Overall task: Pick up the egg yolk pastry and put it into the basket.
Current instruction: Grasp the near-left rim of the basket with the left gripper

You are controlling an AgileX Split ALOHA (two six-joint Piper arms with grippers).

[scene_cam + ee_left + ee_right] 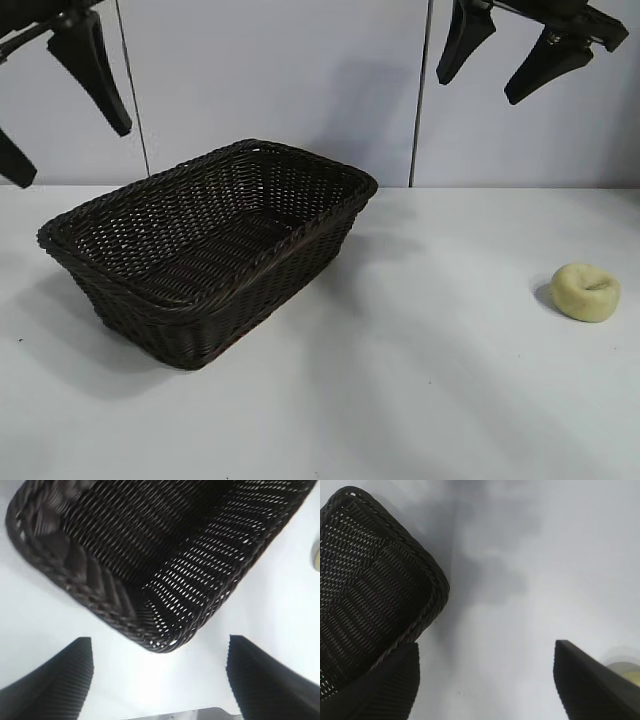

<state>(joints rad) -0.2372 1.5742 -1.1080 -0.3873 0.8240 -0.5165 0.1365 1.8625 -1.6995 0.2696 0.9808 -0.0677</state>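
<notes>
The egg yolk pastry (pixel 586 292), small, round and pale yellow with a creased top, lies on the white table at the right. A sliver of the pastry (pixel 626 669) shows behind one finger in the right wrist view. The dark-brown woven basket (pixel 215 180) stands left of centre with nothing in it; the same basket (pixel 100 600) fills the left wrist view, and the basket (pixel 432 587) also appears in the right wrist view. My left gripper (pixel 65 125) hangs open high at the upper left. High at the upper right, my right gripper (pixel 490 75) is open too. Neither holds anything.
A white table (pixel 400 380) carries both objects. A pale panelled wall (pixel 300 80) rises behind it. A wide stretch of bare table separates basket and pastry.
</notes>
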